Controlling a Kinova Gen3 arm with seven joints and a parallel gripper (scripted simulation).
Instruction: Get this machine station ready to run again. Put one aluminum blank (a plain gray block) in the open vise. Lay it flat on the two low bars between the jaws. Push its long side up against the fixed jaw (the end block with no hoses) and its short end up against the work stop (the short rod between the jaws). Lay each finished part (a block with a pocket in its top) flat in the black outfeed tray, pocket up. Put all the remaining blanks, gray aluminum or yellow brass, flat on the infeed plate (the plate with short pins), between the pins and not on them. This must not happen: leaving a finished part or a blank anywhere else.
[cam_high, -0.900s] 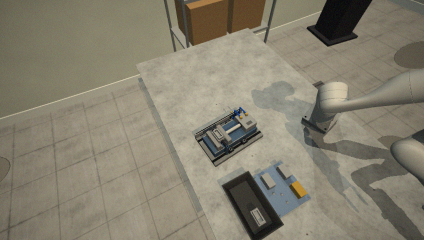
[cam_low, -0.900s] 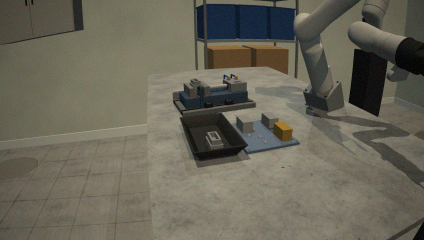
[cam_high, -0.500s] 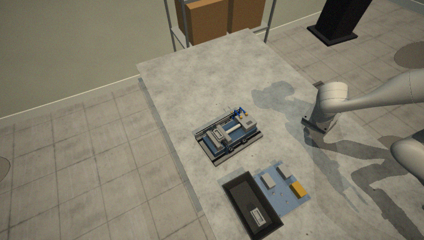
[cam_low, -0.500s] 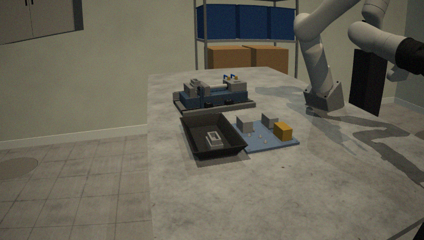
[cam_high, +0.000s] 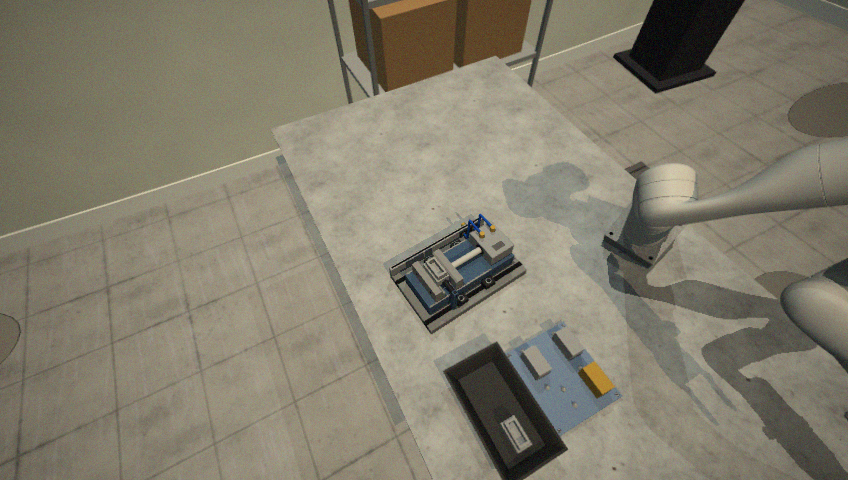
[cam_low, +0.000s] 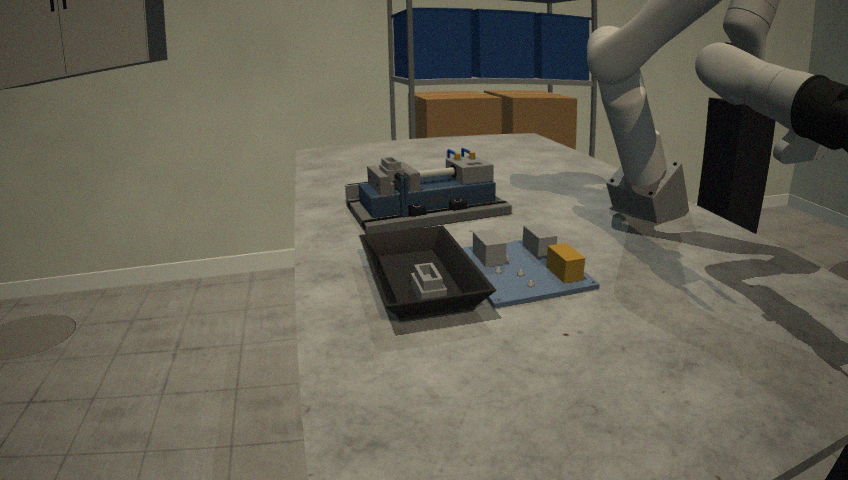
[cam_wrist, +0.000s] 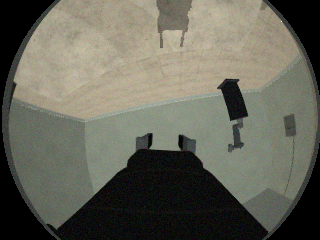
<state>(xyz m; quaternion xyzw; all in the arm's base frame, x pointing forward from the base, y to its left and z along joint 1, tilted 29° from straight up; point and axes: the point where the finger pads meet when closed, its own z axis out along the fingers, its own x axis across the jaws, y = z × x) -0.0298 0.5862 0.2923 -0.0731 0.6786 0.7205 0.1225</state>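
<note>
A finished part (cam_high: 436, 268) (cam_low: 389, 161) stands pocket up in the vise, between the fixed jaw (cam_high: 426, 281) (cam_low: 378, 179) and the moving jaw. Another finished part (cam_high: 515, 434) (cam_low: 428, 279) lies pocket up in the black outfeed tray (cam_high: 487, 386) (cam_low: 404, 261). Two gray blanks (cam_high: 536, 361) (cam_low: 489, 248) and a yellow brass blank (cam_high: 596, 379) (cam_low: 565, 262) rest on the blue infeed plate (cam_high: 559, 414) (cam_low: 517, 291), around its visible pins. My gripper (cam_wrist: 165, 139) is open and empty, away from the vise, tray and plate. The work stop is hard to make out.
The hosed end block (cam_high: 492, 245) (cam_low: 470, 169) stands at the vise's right end, its blue hoses sticking up. The arm base (cam_high: 639, 243) (cam_low: 648, 199) is on the table's right side. The tray adjoins the infeed plate. A shelf with boxes (cam_high: 413, 44) (cam_low: 458, 113) stands behind the table.
</note>
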